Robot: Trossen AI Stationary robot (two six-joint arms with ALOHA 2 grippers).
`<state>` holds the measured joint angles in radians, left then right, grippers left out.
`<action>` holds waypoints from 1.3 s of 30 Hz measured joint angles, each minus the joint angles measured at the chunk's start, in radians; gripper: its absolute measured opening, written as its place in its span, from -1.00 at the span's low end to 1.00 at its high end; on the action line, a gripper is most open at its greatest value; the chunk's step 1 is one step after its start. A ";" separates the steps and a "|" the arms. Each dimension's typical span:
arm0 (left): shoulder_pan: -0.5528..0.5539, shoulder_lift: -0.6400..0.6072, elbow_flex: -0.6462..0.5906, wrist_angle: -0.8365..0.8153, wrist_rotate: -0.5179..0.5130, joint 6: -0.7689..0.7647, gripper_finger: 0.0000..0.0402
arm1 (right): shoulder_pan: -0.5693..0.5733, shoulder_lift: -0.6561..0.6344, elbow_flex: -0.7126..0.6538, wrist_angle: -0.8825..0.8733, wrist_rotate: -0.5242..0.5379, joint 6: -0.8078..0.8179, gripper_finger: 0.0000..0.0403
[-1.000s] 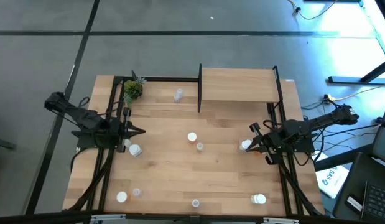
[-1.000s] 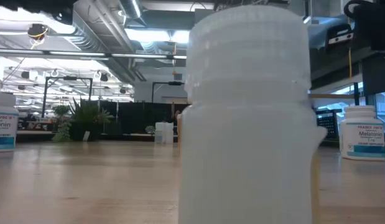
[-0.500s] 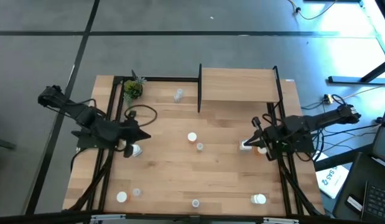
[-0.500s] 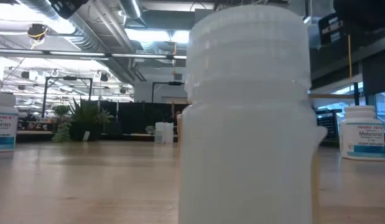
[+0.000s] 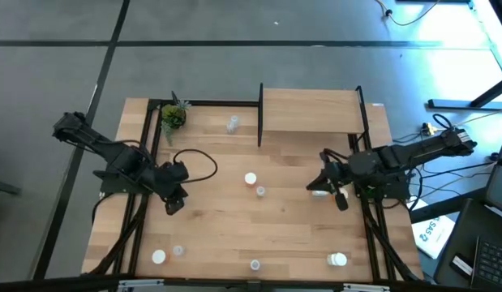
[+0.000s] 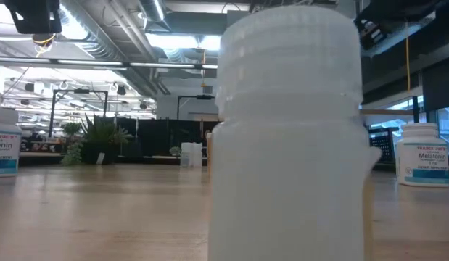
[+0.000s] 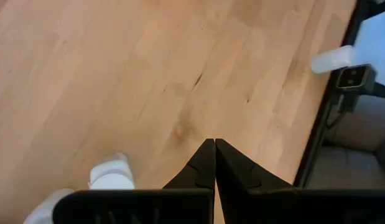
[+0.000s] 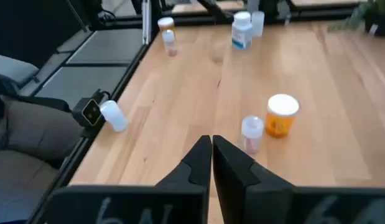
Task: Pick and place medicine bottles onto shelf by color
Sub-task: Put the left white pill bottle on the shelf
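Small medicine bottles stand or lie scattered on the wooden table: a white one (image 5: pixel 250 178) and an orange one (image 5: pixel 260 191) at the middle, a clear one (image 5: pixel 233 124) at the far side, others along the near edge (image 5: pixel 158 256). The shelf (image 5: pixel 311 109) is the raised light-wood board at the far right. My left gripper (image 5: pixel 171 209) hangs shut over the left part of the table, pointing down, with a white bottle (image 7: pixel 111 174) close below it. My right gripper (image 5: pixel 312 186) is shut above the right part, facing an orange bottle (image 8: pixel 280 115) and a clear one (image 8: pixel 251 134).
A small green potted plant (image 5: pixel 173 118) stands at the far left corner. Black frame bars run along both sides of the table (image 5: pixel 145 154). A white bottle (image 6: pixel 289 130) stands right before the low camera. Another white bottle (image 8: pixel 112 115) lies at the table's near edge.
Both grippers have stayed shut. My left gripper has swung toward the table's middle and near edge and has tipped to point steeply down. My right gripper has gone up and toward the table's left, over the bottles at the right.
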<state>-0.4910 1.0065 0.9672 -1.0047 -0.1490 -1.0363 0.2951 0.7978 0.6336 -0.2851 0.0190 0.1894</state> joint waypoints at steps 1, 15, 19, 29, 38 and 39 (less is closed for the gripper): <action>-0.001 0.002 0.000 -0.001 0.000 -0.006 -1.00 | 0.000 0.023 0.014 0.000 0.005 0.015 -0.91; -0.021 0.002 0.000 -0.013 0.014 -0.091 -1.00 | 0.000 0.153 0.084 -0.016 0.300 0.127 -0.91; -0.039 0.002 0.000 -0.018 0.014 -0.120 -1.00 | 0.000 0.149 0.084 -0.011 0.301 0.187 -0.91; -0.089 0.002 0.000 -0.086 -0.008 -0.195 -1.00 | 0.000 0.149 0.083 -0.011 0.302 0.121 -0.91; -0.099 0.002 0.000 -0.083 -0.016 -0.135 -1.00 | 0.000 0.149 0.082 -0.011 0.302 0.120 -0.91; -0.099 0.002 0.000 -0.082 -0.018 -0.116 -1.00 | 0.000 0.149 0.082 -0.011 0.302 0.119 -0.91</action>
<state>-0.5903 1.0080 0.9676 -1.0863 -0.1673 -1.1520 0.2951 0.9470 0.7155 -0.2966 0.3210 0.3088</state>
